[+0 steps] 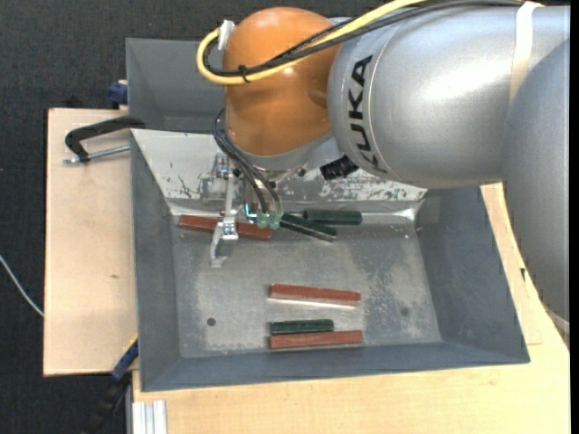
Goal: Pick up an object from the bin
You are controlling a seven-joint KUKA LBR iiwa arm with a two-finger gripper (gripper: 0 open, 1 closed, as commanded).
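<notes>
Red-brown stick (pixel 194 223) at the back of the bin: it lies flat on the floor, lengthwise along the foot of the rear wall, left of centre, with the gripper (pixel 226 233) directly over its right half. From where one stands, it cannot be told whether the tool is released or clenched, nor whether it touches the stick.

The silver KUKA arm (pixel 452 89) reaches in from the right and covers the upper right of the scene. Its orange cover (pixel 271 80) hangs above the rear wall, with a yellow cable (pixel 362 16) looped over it.

Beneath is the grey metal bin (pixel 149 269), its sloping walls running down to a scuffed floor.

Just right of the gripper, also along the rear wall, lie dark green sticks (pixel 335 216), one level and one slightly tilted below it. Toward the front of the floor, well apart from the gripper, rests a second red-brown stick (pixel 314 293) with a pale strip (pixel 298 303) touching its near edge. Closest to the front wall, a short dark green stick (pixel 298 328) and a longer red-brown one (pixel 317 339) lie side by side, touching.
</notes>
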